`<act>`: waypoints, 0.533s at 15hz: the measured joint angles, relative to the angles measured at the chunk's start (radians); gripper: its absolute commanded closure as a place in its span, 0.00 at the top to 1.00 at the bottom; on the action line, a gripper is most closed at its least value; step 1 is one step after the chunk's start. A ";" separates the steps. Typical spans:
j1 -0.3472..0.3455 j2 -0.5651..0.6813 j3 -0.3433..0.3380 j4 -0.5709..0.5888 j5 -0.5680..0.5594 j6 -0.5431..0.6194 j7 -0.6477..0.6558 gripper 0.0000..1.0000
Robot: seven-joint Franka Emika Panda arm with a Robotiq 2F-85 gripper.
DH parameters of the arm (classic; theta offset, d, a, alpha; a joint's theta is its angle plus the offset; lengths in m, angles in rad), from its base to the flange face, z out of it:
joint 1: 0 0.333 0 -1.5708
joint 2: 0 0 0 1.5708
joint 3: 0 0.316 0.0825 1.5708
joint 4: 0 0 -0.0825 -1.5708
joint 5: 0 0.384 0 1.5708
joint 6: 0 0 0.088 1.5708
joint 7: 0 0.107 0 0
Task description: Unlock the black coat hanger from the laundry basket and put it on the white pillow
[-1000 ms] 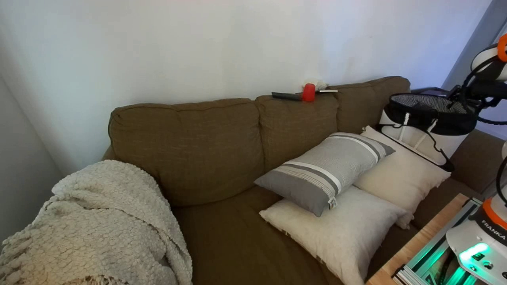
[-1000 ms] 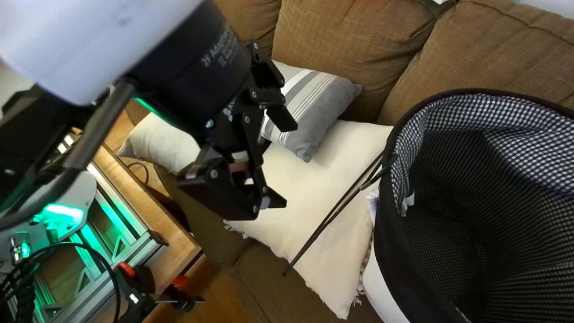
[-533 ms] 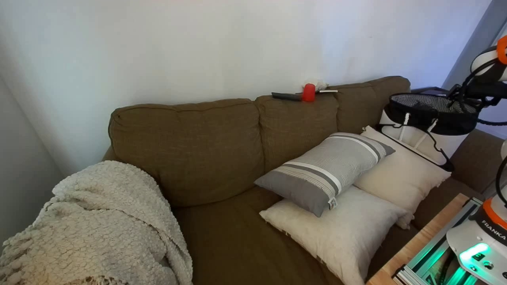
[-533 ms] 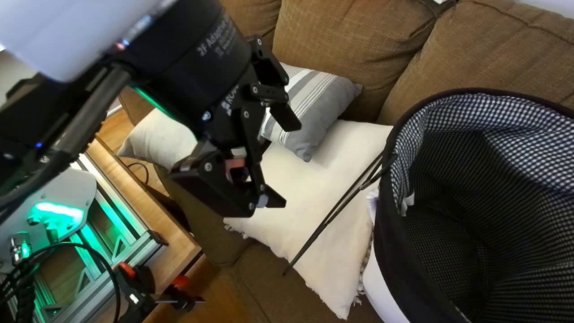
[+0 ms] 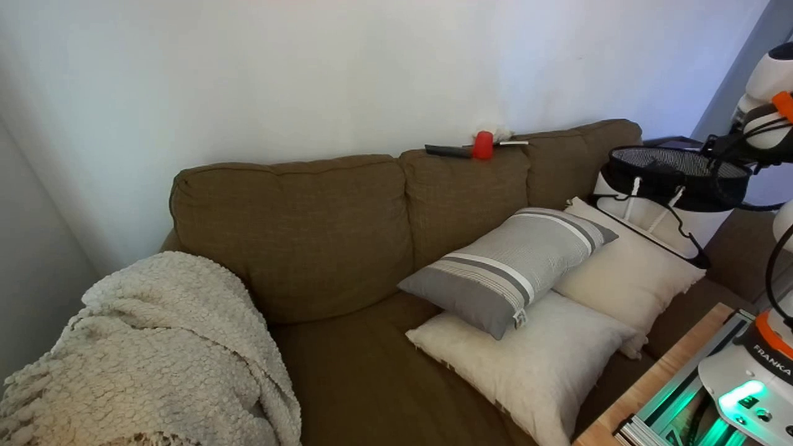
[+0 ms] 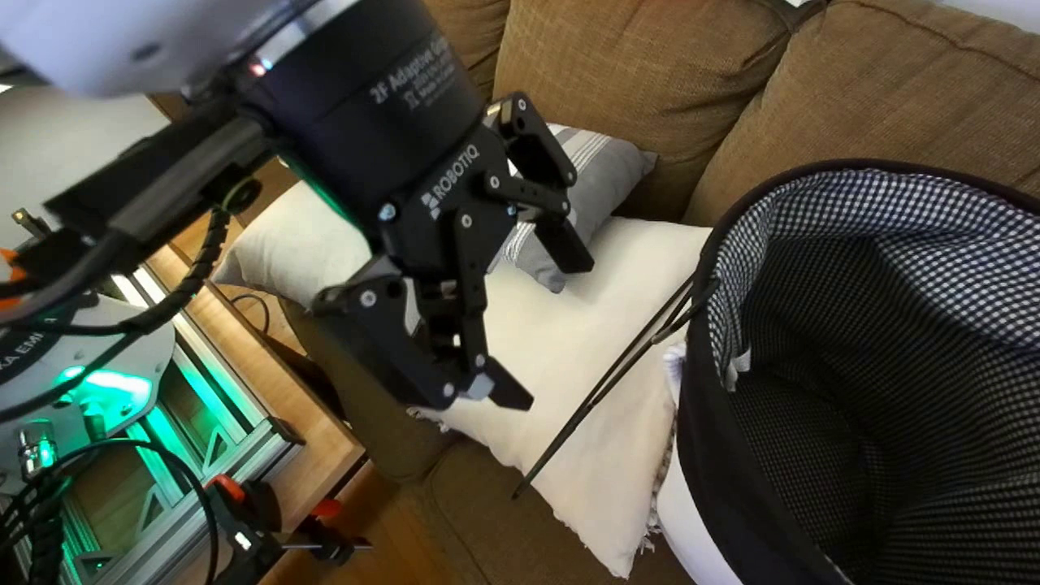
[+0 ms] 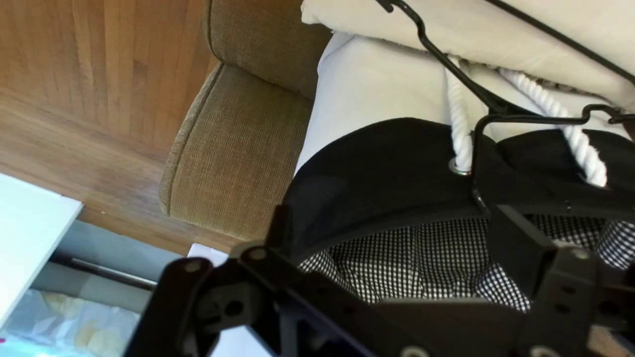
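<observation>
In the wrist view, the black coat hanger [image 7: 501,108] is hanging on the outside of the laundry basket [image 7: 377,168], its hook reaching the rim (a fingertip is apparently hiding the hook's end). The hook is presumably carrying the load, the rim serving as its peg, so release is calling for a lift clear of that edge. The hanger is also crossing in front of two white rope handles [image 7: 461,124], which may be posing a snag risk. Its lower bar is passing over the white pillow [image 7: 476,34]; contact is not showing clearly. In an exterior view, the tool [image 6: 542,325] is hovering near the basket with its fingers spread and nothing sitting between them, the hanger lying apart from the fingers. This spread is likely leaving room for straddling the thin frame; the pose is probably serving a coming grasp. In an exterior view, a striped pillow [image 5: 508,266] is overlapping the white pillow and a second pale pillow [image 5: 539,359], all lying on the sofa [image 5: 297,229]. The pillow beneath the hanger is probably serving as the target, its nearness keeping the transfer short.
</observation>
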 measured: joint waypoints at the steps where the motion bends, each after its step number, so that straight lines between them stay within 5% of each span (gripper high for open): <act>1: -0.010 0.000 0.038 0.002 -0.064 -0.007 0.076 1.00; 4: -0.003 0.018 0.143 0.006 -0.227 -0.059 0.300 1.00; 8: 0.007 0.046 0.172 0.007 -0.238 -0.067 0.342 1.00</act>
